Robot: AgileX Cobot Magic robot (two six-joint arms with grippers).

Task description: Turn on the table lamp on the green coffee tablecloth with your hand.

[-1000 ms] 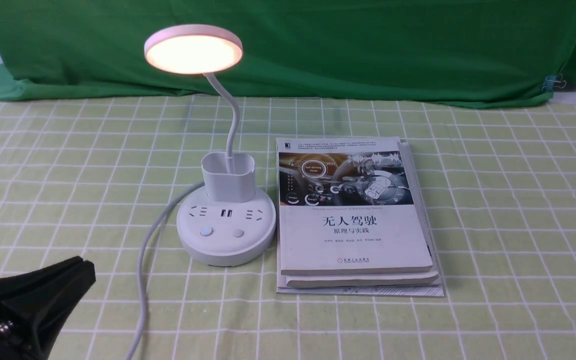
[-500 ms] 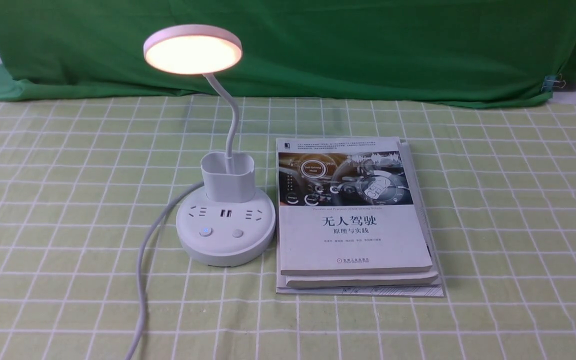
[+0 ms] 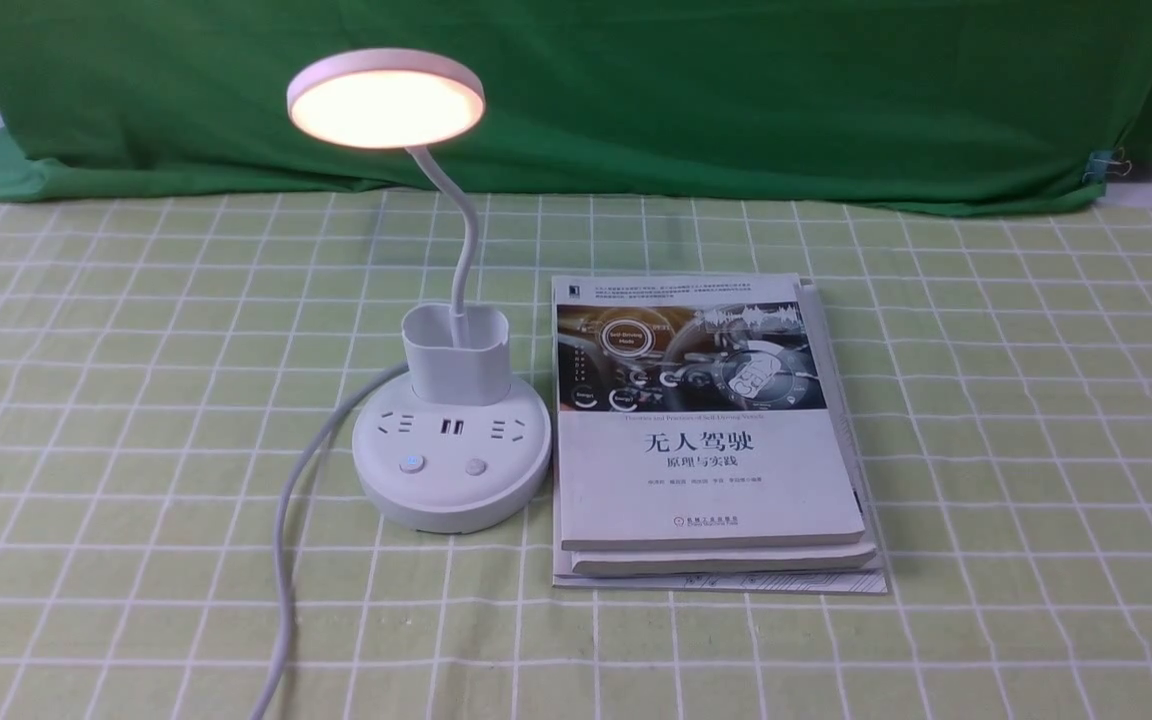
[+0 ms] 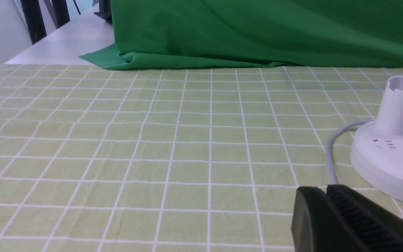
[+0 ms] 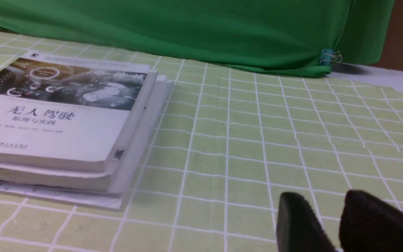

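Note:
The white table lamp [image 3: 451, 470] stands on the green coffee tablecloth [image 3: 986, 400], left of centre. Its round disc head [image 3: 386, 100] glows warm and the left button [image 3: 412, 464] on the base shows a blue light. In the left wrist view my left gripper [image 4: 325, 190] is shut with nothing in it, low over the cloth and well short of the lamp base [image 4: 387, 157] and its cord. My right gripper [image 5: 322, 201] is open and empty above bare cloth. Neither arm shows in the front view.
A stack of books [image 3: 706, 430] lies right beside the lamp base, also seen in the right wrist view [image 5: 58, 119]. The lamp's grey cord [image 3: 286, 540] runs toward the front edge. A dark green backdrop [image 3: 636, 90] hangs at the back.
My left gripper has drawn back out of the front view at the lower left. The lamp stays lit and nothing else has moved.

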